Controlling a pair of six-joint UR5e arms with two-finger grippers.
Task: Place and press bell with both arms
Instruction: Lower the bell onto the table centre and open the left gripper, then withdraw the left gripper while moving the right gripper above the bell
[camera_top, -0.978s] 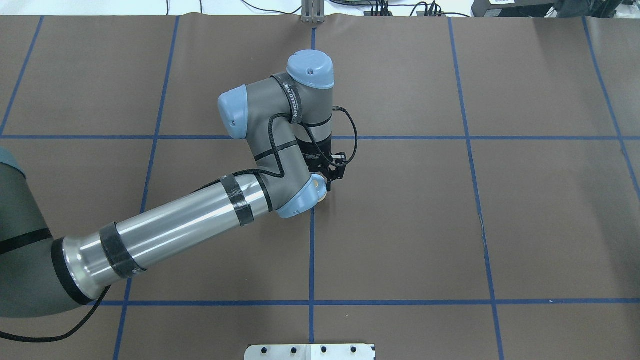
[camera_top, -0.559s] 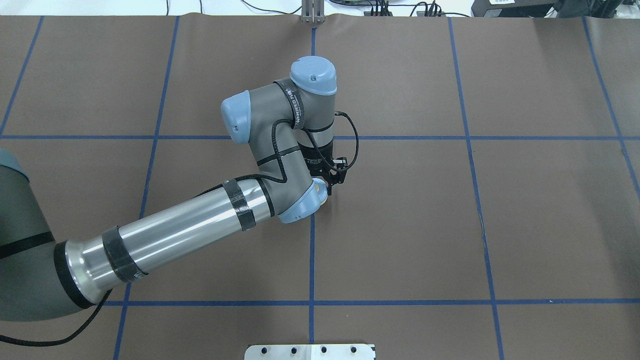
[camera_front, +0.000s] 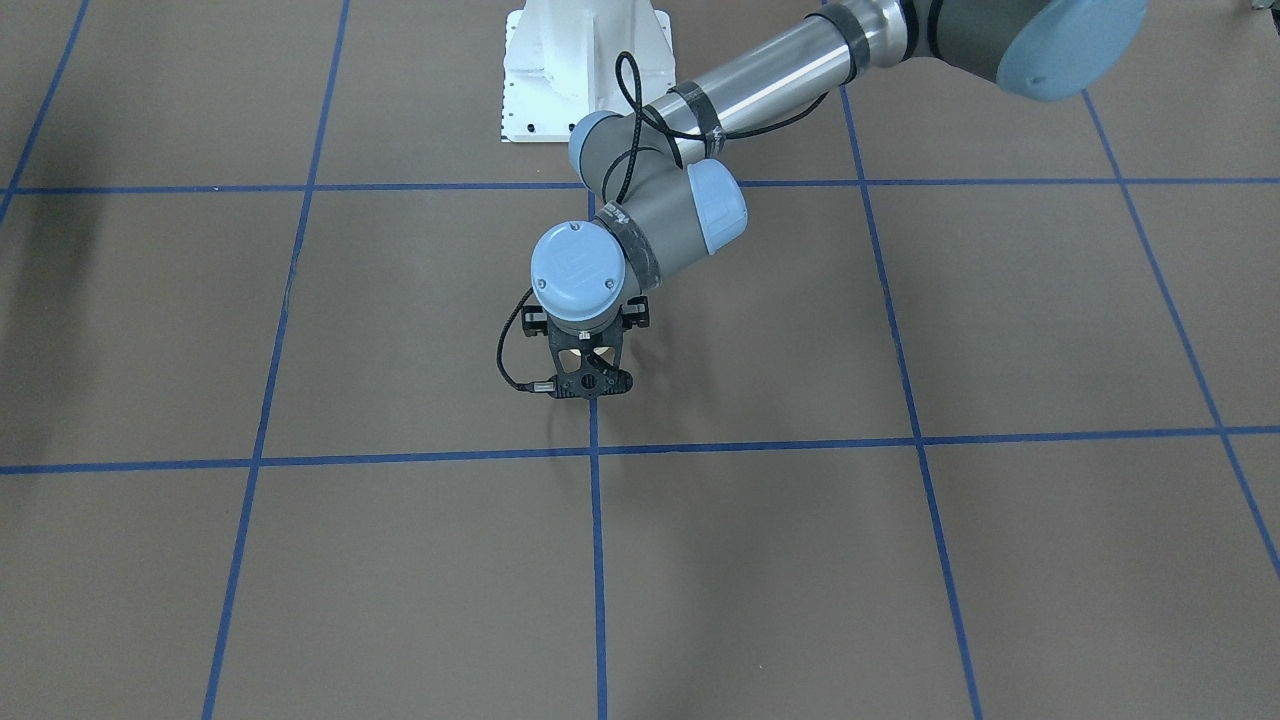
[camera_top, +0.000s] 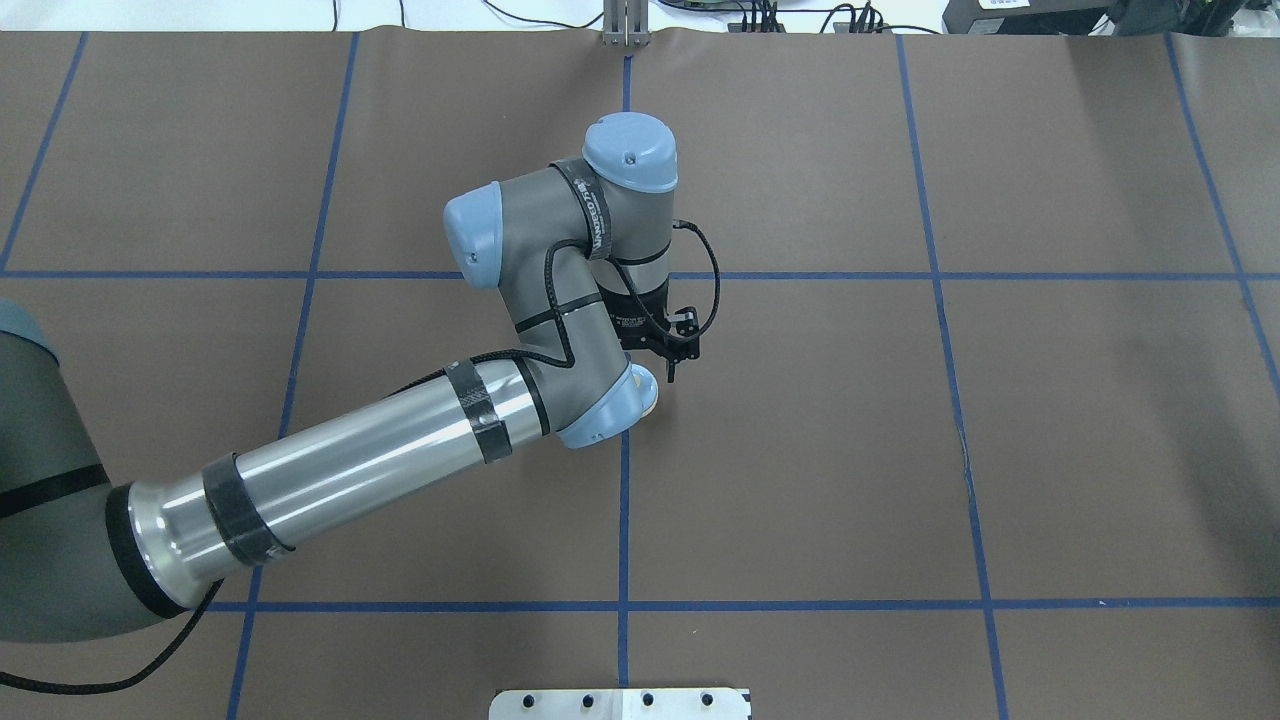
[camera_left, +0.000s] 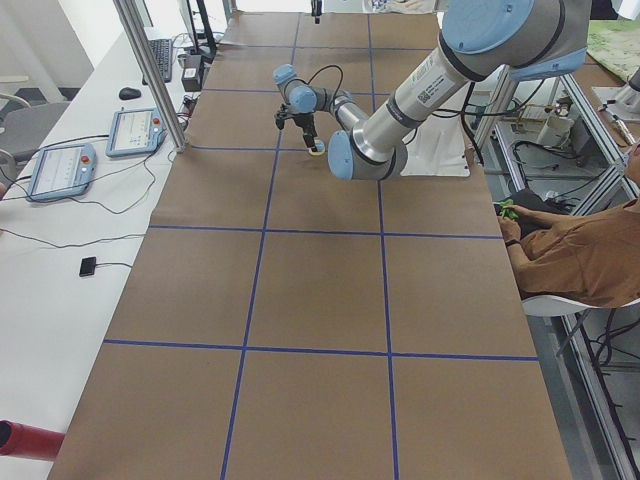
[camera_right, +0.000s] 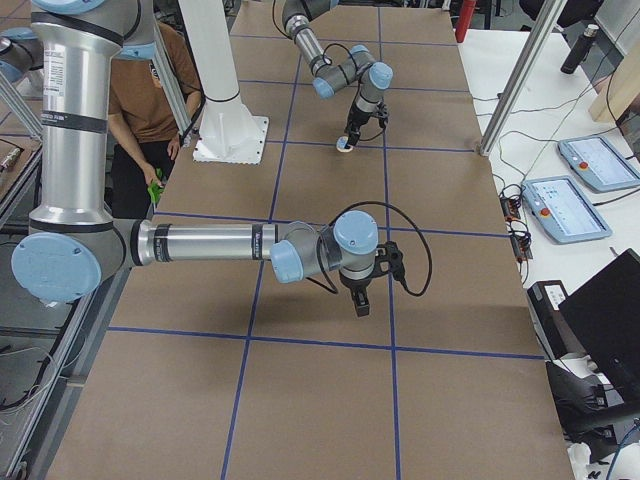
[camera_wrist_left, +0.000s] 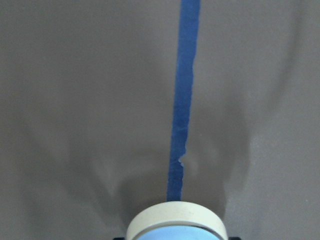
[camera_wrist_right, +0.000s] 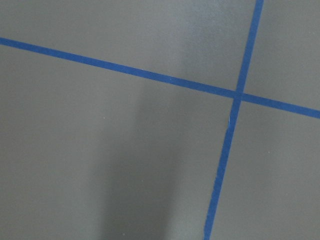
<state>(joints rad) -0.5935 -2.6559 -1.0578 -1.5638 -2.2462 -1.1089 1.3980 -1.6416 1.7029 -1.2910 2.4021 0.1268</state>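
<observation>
The bell (camera_top: 651, 400) shows as a cream sliver under the left arm's wrist cap, near a blue tape line. In the left wrist view its cream base rim and light-blue dome (camera_wrist_left: 176, 225) sit at the bottom edge between black finger parts, low over the table. My left gripper (camera_top: 662, 388) points down and is opening around the bell; in the front view the gripper (camera_front: 590, 388) hides it. My right gripper (camera_right: 358, 308) shows only in the two side views, high over the table and far from the bell (camera_right: 345, 147). I cannot tell whether it is open.
The brown table cover carries a blue tape grid (camera_top: 624, 500). The white pedestal base (camera_front: 585, 70) stands at the robot's side. A seated operator (camera_left: 570, 250) is beside the table. Control pendants (camera_left: 60, 170) lie on a side bench.
The left wrist and gripper have barely moved in the overhead view, the bell staying under the gripper. The right arm is not in that view.
</observation>
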